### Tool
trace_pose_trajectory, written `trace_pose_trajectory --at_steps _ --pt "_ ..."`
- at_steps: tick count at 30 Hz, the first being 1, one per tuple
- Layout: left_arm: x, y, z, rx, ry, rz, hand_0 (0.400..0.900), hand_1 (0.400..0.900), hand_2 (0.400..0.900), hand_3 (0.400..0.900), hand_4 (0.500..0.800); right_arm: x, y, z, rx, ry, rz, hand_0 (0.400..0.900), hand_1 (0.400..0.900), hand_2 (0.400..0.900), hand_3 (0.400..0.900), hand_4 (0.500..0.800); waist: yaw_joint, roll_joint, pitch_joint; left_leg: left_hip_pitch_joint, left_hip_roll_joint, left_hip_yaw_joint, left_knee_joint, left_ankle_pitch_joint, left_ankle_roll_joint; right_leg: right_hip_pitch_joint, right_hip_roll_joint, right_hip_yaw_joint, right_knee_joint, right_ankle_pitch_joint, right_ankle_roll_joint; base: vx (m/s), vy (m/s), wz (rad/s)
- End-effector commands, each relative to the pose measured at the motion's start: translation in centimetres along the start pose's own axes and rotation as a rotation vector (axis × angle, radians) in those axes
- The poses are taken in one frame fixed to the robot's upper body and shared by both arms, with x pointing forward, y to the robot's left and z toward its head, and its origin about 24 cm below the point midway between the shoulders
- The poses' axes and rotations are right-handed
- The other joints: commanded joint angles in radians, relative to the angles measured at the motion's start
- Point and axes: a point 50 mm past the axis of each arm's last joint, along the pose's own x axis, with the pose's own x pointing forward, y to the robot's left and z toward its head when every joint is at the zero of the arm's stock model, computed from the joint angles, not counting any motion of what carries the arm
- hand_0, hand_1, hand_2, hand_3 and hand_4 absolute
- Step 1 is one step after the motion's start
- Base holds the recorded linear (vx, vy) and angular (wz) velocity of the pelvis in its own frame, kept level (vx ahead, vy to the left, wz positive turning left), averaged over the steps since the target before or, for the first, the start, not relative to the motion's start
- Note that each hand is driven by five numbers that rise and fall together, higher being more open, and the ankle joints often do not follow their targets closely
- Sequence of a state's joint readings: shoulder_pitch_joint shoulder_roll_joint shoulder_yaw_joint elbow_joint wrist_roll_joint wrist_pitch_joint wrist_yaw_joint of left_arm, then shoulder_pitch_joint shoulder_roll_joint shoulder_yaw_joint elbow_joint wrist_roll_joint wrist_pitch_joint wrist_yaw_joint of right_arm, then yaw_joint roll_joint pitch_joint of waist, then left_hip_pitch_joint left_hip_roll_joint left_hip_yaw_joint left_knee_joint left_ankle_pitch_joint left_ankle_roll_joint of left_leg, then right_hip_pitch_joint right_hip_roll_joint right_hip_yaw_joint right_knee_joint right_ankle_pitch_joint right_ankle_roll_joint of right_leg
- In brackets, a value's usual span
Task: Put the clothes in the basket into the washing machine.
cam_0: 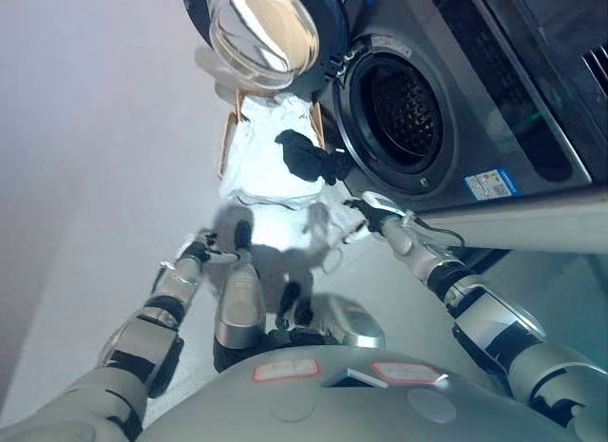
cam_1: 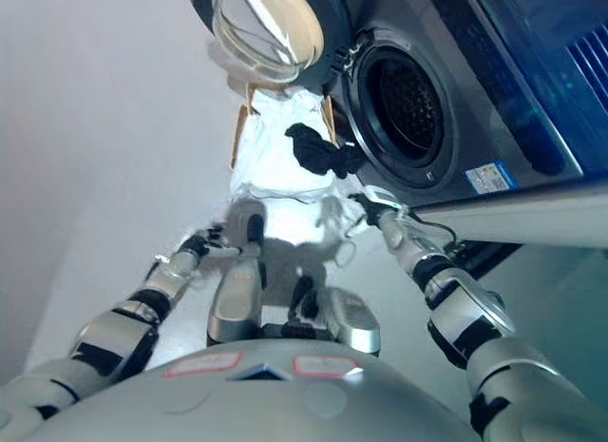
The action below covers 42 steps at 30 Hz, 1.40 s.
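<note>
A basket with a tan frame (cam_0: pixel 226 145) and a white liner stands on the floor below the washing machine's open door (cam_0: pixel 266 28). A black garment (cam_0: pixel 309 157) lies over the basket's right side, next to the round drum opening (cam_0: pixel 399 114); it also shows in the right eye view (cam_1: pixel 318 149). My right hand (cam_0: pixel 372 209) is at the basket's near right corner, just below the garment and the drum's rim. My left hand (cam_0: pixel 204 244) is low at the basket's near left corner. Both hands are small and dark here.
The grey washing machine (cam_0: pixel 494 100) fills the upper right, its glass door swung out to the left above the basket. A pale wall or floor (cam_0: pixel 85 176) runs along the left.
</note>
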<state>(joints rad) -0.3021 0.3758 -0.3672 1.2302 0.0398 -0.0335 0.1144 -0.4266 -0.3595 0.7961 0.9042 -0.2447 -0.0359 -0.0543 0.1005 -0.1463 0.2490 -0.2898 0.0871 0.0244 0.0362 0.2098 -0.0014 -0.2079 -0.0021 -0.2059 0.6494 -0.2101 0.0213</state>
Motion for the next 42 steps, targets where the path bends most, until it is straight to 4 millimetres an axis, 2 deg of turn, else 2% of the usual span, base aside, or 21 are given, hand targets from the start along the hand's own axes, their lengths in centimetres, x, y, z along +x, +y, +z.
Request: trace_pose_trajectory --at_steps 1,3,4,5,6,7,8,9,11,12,13,16,20,24,26,27,32,33,35,39,42 --pt "0.4 4.5 2.3 0.019 -0.070 0.156 0.900 0.900 0.900 0.900 0.800 0.5 -4.5 3.4 0.044 -0.154 -0.124 0.900 0.900 0.900 0.900 0.800 0.049 0.020 0.064 -0.091 0.014 -0.019 0.137 -0.094 -0.001 -0.071 -0.058 0.077 0.032 0.229 0.101 0.06 -0.095 0.41" --pt "0.5 6.0 4.3 -0.013 -0.116 0.217 0.900 0.900 0.900 0.900 0.800 0.8 -6.3 4.9 0.015 -0.196 -0.164 0.900 0.900 0.900 0.900 0.800 0.061 0.027 0.093 -0.108 0.030 -0.042 0.130 -0.101 -0.022 -0.085 -0.130 0.038 -0.116 0.183 0.076 0.07 -0.162 0.32" --pt "0.5 6.5 5.3 -0.025 -0.141 0.238 0.900 0.900 0.900 0.900 0.800 0.9 -7.2 6.1 0.005 -0.229 -0.186 0.900 0.900 0.900 0.900 0.800 0.064 0.023 0.116 -0.104 0.033 -0.044 0.129 -0.126 -0.042 -0.104 -0.186 0.007 -0.220 0.173 0.083 0.01 -0.134 0.11" --pt "0.5 7.4 6.3 -0.049 -0.166 0.270 0.900 0.900 0.900 0.900 0.800 0.9 -8.4 6.8 -0.001 -0.245 -0.214 0.900 0.900 0.900 0.900 0.800 0.063 0.022 0.147 -0.108 0.037 -0.040 0.134 -0.124 -0.051 -0.113 -0.214 -0.037 -0.317 0.219 0.086 -0.02 -0.179 0.04" --pt "0.4 8.3 7.3 -0.083 -0.191 0.303 0.900 0.900 0.900 0.900 0.800 1.0 -9.6 8.0 -0.046 -0.275 -0.258 0.900 0.900 0.900 0.900 0.800 0.068 -0.006 0.166 -0.122 0.027 -0.021 0.146 -0.140 -0.068 -0.107 -0.235 -0.082 -0.478 0.289 0.109 -0.07 -0.149 0.20" --pt "0.3 9.0 8.4 -0.091 -0.212 0.322 0.900 0.900 0.900 0.900 0.800 0.9 -10.8 7.9 -0.065 -0.256 -0.289 0.900 0.900 0.900 0.900 0.800 0.065 -0.009 0.188 -0.151 0.019 -0.026 0.175 -0.148 -0.069 -0.102 -0.231 -0.029 -0.517 0.298 0.122 -0.03 -0.158 0.43" --pt "0.2 9.0 9.2 -0.104 -0.245 0.336 0.900 0.900 0.900 0.900 0.800 0.8 -11.0 8.5 -0.039 -0.281 -0.309 0.900 0.900 0.900 0.900 0.800 0.072 -0.008 0.192 -0.190 0.005 -0.041 0.185 -0.136 -0.067 -0.118 -0.214 0.011 -0.488 0.278 0.123 -0.03 -0.083 0.72" --pt "0.0 9.7 9.8 -0.156 -0.271 0.358 0.900 0.900 0.900 0.900 0.800 0.6 -11.8 9.1 -0.053 -0.309 -0.349 0.900 0.900 0.900 0.900 0.800 0.073 -0.003 0.207 -0.209 -0.004 -0.055 0.173 -0.118 -0.067 -0.159 -0.193 0.019 -0.453 0.276 0.112 0.01 -0.089 0.66" --pt "0.1 9.5 9.6 -0.186 -0.261 0.374 0.900 0.900 0.900 0.900 0.800 0.4 -12.7 9.7 -0.103 -0.313 -0.385 0.900 0.900 0.900 0.900 0.800 0.073 -0.007 0.201 -0.234 -0.003 -0.064 0.160 -0.104 -0.076 -0.163 -0.208 -0.061 -0.471 0.284 0.114 0.05 -0.107 0.32" --pt "0.1 9.1 9.6 -0.194 -0.264 0.371 0.900 0.900 0.900 0.900 0.800 0.3 -13.4 10.0 -0.151 -0.315 -0.427 0.900 0.900 0.900 0.900 0.800 0.074 -0.006 0.208 -0.257 0.000 -0.073 0.163 -0.102 -0.083 -0.180 -0.209 -0.069 -0.460 0.278 0.115 0.00 -0.126 0.24" --pt "0.0 9.4 9.8 -0.209 -0.269 0.390 0.900 0.900 0.900 0.900 0.800 0.0 -14.8 11.0 -0.212 -0.335 -0.484 0.900 0.900 0.900 0.900 0.800 0.074 0.000 0.225 -0.288 0.003 -0.084 0.167 -0.094 -0.088 -0.221 -0.205 -0.066 -0.430 0.271 0.111 -0.05 -0.120 0.31" --pt "-0.1 10.2 10.2 -0.259 -0.269 0.445 0.900 0.900 0.900 0.900 0.800 -0.6 -17.5 12.3 -0.406 -0.332 -0.625 0.900 0.900 0.900 0.900 0.800 0.072 0.002 0.229 -0.362 0.009 -0.088 0.183 -0.095 -0.102 -0.304 -0.210 -0.074 -0.381 0.250 0.105 -0.03 -0.062 0.06" --pt "-0.6 11.5 11.9 -0.281 -0.313 0.530 0.900 0.900 0.900 0.900 0.800 -1.3 -20.1 13.2 -0.552 -0.300 -0.792 0.900 0.900 0.900 0.900 0.800 0.065 0.022 0.234 -0.513 0.008 -0.097 0.264 -0.111 -0.110 -0.457 -0.220 -0.060 -0.267 0.210 0.100 -0.06 -0.038 0.03" --pt "-1.2 12.5 14.2 -0.348 -0.366 0.582 0.900 0.900 0.900 0.900 0.800 -3.1 -24.1 14.1 -0.717 -0.255 -0.992 0.900 0.900 0.900 0.900 0.800 0.049 0.053 0.215 -0.692 -0.007 -0.102 0.435 -0.196 -0.110 -0.655 -0.243 -0.016 -0.065 0.120 0.097 -0.01 0.002 0.01" --pt "-1.3 12.1 14.9 -0.355 -0.384 0.575 0.900 0.900 0.900 0.900 0.800 -3.4 -24.9 13.8 -0.765 -0.209 -1.027 0.900 0.900 0.900 0.900 0.800 0.042 0.068 0.196 -0.776 -0.015 -0.098 0.519 -0.226 -0.105 -0.747 -0.249 0.005 0.028 0.085 0.089 -0.06 0.047 0.03" --pt "-1.5 12.1 15.7 -0.372 -0.406 0.583 0.900 0.900 0.900 0.900 0.800 -4.4 -26.5 13.8 -0.806 -0.172 -1.104 0.900 0.900 0.900 0.900 0.800 0.036 0.075 0.181 -0.827 -0.024 -0.100 0.574 -0.243 -0.100 -0.806 -0.253 0.017 0.095 0.065 0.085 -0.04 0.065 -0.03" --pt "-1.6 11.1 17.3 -0.371 -0.417 0.563 0.900 0.900 0.900 0.900 0.800 -5.0 -28.6 13.1 -0.809 -0.058 -1.144 0.900 0.900 0.900 0.900 0.800 0.022 0.098 0.122 -1.027 -0.035 -0.084 0.797 -0.325 -0.095 -1.034 -0.268 0.060 0.318 -0.022 0.058 -0.04 0.053 -0.04" --pt "-1.7 11.4 17.6 -0.380 -0.421 0.570 0.900 0.900 0.900 0.900 0.800 -5.5 -29.5 13.1 -0.819 -0.018 -1.163 0.900 0.900 0.900 0.900 0.800 0.018 0.108 0.112 -1.094 -0.037 -0.082 0.869 -0.346 -0.094 -1.101 -0.273 0.080 0.384 -0.047 0.045 0.00 0.000 0.00" --pt "-1.8 11.5 17.9 -0.382 -0.423 0.571 0.900 0.900 0.900 0.900 0.800 -5.5 -29.6 12.4 -0.820 0.015 -1.157 0.900 0.900 0.900 0.900 0.800 0.016 0.109 0.095 -1.142 -0.041 -0.082 0.912 -0.363 -0.094 -1.149 -0.280 0.087 0.426 -0.066 0.040 0.00 0.000 0.00" --pt "-2.6 13.2 20.0 -0.402 -0.439 0.600 0.900 0.900 0.900 0.900 0.800 -5.5 -30.0 10.7 -0.813 0.138 -1.134 0.900 0.900 0.900 0.900 0.800 0.010 0.123 0.070 -1.258 -0.051 -0.077 1.036 -0.406 -0.092 -1.276 -0.288 0.127 0.568 -0.122 0.020 0.01 -0.020 0.06" --pt "-2.8 13.3 21.0 -0.394 -0.438 0.599 0.900 0.900 0.900 0.900 0.800 -5.4 -29.8 9.2 -0.791 0.208 -1.118 0.900 0.900 0.900 0.900 0.800 0.006 0.125 0.079 -1.280 -0.050 -0.074 1.115 -0.450 -0.080 -1.320 -0.283 0.160 0.651 -0.152 0.013 0.04 -0.007 -0.06"
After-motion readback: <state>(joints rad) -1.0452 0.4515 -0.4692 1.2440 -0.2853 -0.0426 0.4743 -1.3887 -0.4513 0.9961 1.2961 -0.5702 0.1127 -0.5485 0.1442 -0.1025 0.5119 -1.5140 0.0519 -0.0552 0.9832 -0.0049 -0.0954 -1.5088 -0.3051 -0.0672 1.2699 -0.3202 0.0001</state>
